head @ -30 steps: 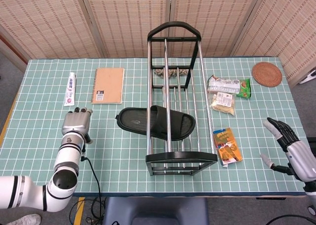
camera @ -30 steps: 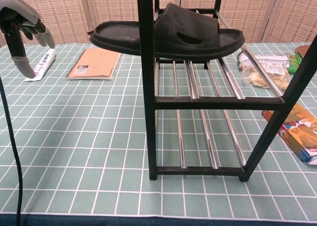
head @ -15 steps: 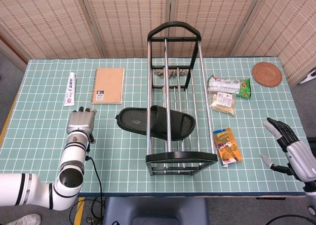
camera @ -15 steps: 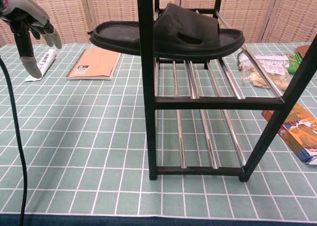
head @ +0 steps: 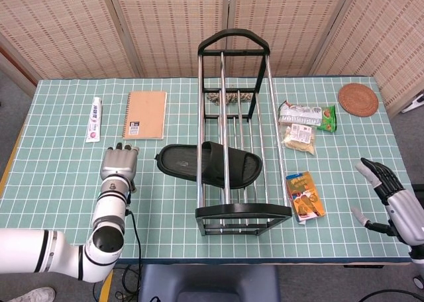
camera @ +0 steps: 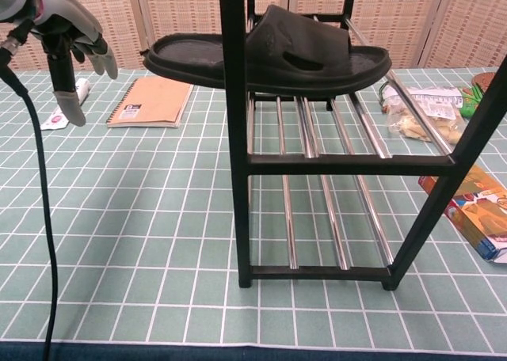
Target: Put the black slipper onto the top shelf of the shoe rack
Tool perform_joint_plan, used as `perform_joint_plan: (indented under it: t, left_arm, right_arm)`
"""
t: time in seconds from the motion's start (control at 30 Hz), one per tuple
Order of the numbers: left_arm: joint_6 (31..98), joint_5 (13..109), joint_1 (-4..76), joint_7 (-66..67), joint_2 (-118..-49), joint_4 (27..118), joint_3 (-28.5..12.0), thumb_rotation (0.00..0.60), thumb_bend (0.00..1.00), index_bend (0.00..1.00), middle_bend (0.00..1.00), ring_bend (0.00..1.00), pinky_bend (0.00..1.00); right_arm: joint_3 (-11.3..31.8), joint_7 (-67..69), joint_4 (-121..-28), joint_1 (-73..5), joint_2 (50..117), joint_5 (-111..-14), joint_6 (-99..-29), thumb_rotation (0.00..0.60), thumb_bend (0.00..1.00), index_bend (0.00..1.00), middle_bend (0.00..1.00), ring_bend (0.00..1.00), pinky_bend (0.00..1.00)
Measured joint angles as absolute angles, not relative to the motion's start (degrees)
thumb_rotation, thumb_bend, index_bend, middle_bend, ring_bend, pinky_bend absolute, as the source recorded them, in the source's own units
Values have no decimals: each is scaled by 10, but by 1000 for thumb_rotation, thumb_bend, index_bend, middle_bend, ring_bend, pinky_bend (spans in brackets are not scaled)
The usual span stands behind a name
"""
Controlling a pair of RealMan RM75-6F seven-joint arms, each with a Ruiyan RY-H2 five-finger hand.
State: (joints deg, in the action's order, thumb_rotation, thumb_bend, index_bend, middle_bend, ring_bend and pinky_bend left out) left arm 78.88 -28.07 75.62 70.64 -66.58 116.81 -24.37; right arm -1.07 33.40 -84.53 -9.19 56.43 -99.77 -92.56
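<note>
The black slipper [head: 209, 163] [camera: 269, 51] lies beneath the top bars of the black and chrome shoe rack [head: 244, 209] [camera: 234, 163], with its heel end sticking out past the rack's left side. My left hand [head: 119, 161] [camera: 67, 36] hovers to the left of the slipper's heel, apart from it, fingers spread and holding nothing. At the table's right front edge my right hand [head: 391, 199] is open with nothing in it; the chest view does not show it.
A brown notebook [head: 146, 114] [camera: 152, 101] and a toothpaste tube [head: 96, 118] lie at the back left. Snack packets [head: 305, 124] [camera: 420, 108], an orange packet [head: 305, 196] [camera: 475, 207] and a round woven coaster [head: 358, 99] lie right of the rack.
My left hand has moved to the right, closer to the slipper's heel. The slipper, the rack and my right hand have stayed where they were.
</note>
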Motion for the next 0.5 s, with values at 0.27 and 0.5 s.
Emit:
perform_joint_plan:
  t: [0.27, 0.5]
  left_arm:
    - [805, -292, 773, 724, -686, 1158, -252, 600, 153, 114, 90, 0, 140]
    - [821, -298, 783, 734, -702, 1156, -259, 600, 153, 114, 90, 0, 140]
  right_arm:
    - [-10, 339, -843, -91, 564, -999, -929, 600, 340, 0, 0, 0, 0]
    - [-10, 339, -843, -88, 563, -1003, -938, 600, 339, 0, 0, 0, 0]
